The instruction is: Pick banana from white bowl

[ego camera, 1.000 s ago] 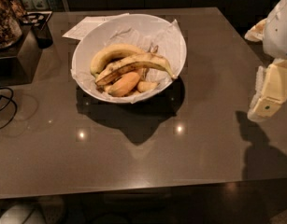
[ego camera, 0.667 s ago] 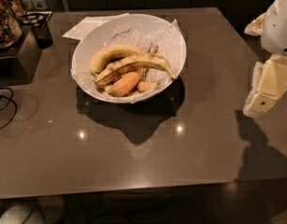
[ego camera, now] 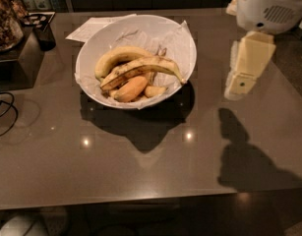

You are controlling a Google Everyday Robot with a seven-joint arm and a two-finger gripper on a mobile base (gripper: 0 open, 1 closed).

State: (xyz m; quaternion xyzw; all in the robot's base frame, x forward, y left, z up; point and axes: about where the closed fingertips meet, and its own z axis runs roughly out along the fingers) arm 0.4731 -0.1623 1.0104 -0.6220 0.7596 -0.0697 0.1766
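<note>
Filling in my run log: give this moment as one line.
phase: pre-grasp | gripper: above table, right of white bowl, clear of it | banana: lying in bowl across other fruit, not grasped

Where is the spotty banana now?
The spotty banana lies in the white bowl, upper middle of the view, between a plumper banana and an orange fruit piece; the pincer hangs right of the bowl.

One white bowl on the one table. Two bananas inside: one streaked banana and one cleaner banana. One orange fruit piece, one small pale piece. One paper sheet behind. One gripper, hanging right of the bowl.
</note>
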